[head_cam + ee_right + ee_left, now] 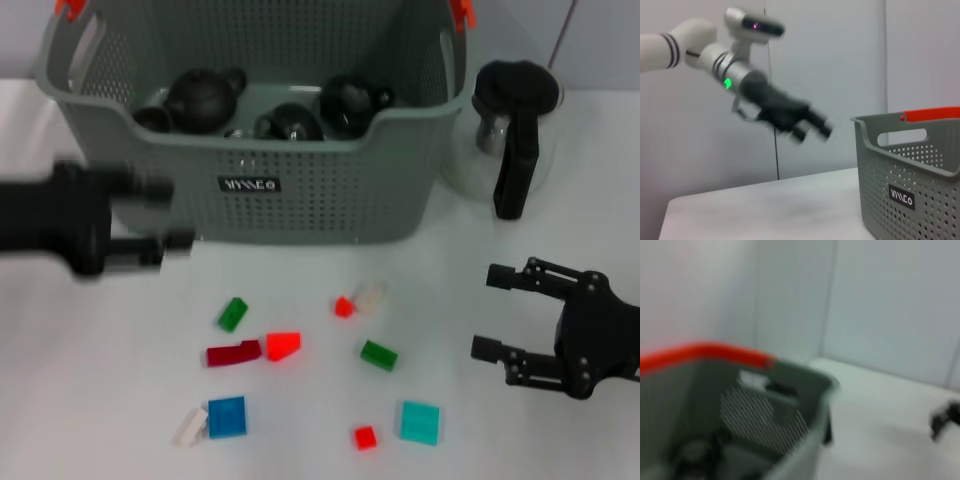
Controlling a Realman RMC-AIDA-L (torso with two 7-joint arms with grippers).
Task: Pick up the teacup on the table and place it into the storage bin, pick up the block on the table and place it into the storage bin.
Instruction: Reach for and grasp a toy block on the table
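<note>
The grey-green storage bin (300, 200) stands at the back of the white table (120, 420), and several black teacups (205, 98) lie inside it. Small blocks are scattered in front of the bin, among them a red block (283, 346), a blue block (227, 416) and a green block (232, 314). My left gripper (165, 213) hovers open and empty by the bin's front left corner, above the table. The right wrist view shows the same left gripper (812, 129) beside the bin (910, 185). My right gripper (488, 310) is open and empty at the right, beside the blocks.
A glass jug with a black handle (515, 150) stands right of the bin. More blocks lie near the front: a teal block (419, 422), a dark red block (233, 353) and a white block (189, 427). The left wrist view looks over the bin's orange-clipped rim (705, 352).
</note>
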